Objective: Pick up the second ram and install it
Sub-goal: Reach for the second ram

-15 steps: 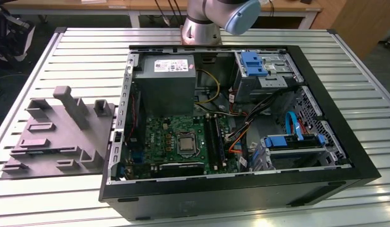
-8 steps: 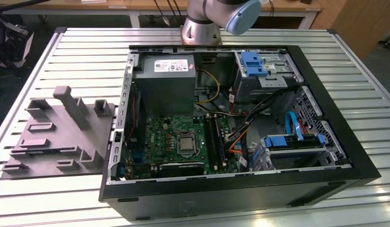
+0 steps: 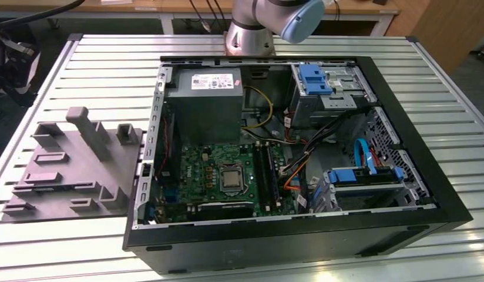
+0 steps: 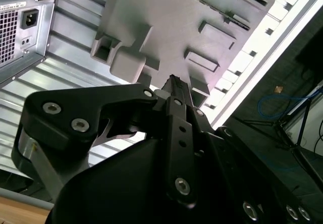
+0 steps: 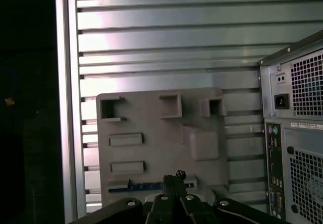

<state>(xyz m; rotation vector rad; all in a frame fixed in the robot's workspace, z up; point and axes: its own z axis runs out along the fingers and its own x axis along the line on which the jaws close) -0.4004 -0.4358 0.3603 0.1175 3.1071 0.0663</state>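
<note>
The gripper (image 5: 174, 177) hangs over the holder (image 5: 151, 133), tips together, holding nothing. The ram (image 5: 136, 186) stands in a slot at the holder's edge, likely so its top can be pinched.

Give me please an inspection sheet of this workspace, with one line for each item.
Surface: slatted metal table, carrying the open computer case and the gray holder block.
Job's things: second ram, blue, lying along one edge of the holder block; not yet picked up.
Clutter: nothing seen.
Grippers: gripper hangs over the holder block, its tip well above the second ram; no contact.
Cables: yellow wires and blue cable inside the computer case.
Surroundings: wooden bench behind the table; loose blue cord on the dark floor.
</note>
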